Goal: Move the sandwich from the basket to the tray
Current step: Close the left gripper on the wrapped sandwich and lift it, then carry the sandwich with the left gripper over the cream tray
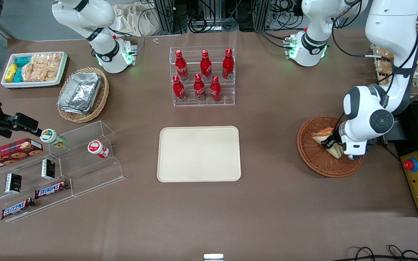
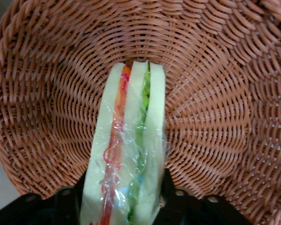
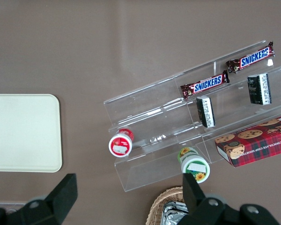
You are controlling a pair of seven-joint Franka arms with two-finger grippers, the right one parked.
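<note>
The sandwich [image 1: 322, 137] stands on edge in the round reddish-brown wicker basket [image 1: 321, 165], toward the working arm's end of the table. It is wrapped in clear film, with orange-red and green filling stripes [image 2: 131, 140]. My left gripper [image 1: 330, 144] is down inside the basket [image 2: 215, 93], and its black fingers [image 2: 168, 190] press against both bread faces, so it is shut on the sandwich. The wrist hides part of the basket in the front view. The cream-beige tray [image 1: 199, 154] lies flat and bare mid-table, beside the basket toward the parked arm's end.
A clear rack of red bottles [image 1: 203, 76] stands farther from the front camera than the tray. At the parked arm's end are a tan oval basket of foil containers [image 1: 82, 94], a white snack tray [image 1: 35, 69] and an acrylic snack shelf [image 1: 56, 163]. A yellow control box [image 1: 417, 181] lies beside the wicker basket.
</note>
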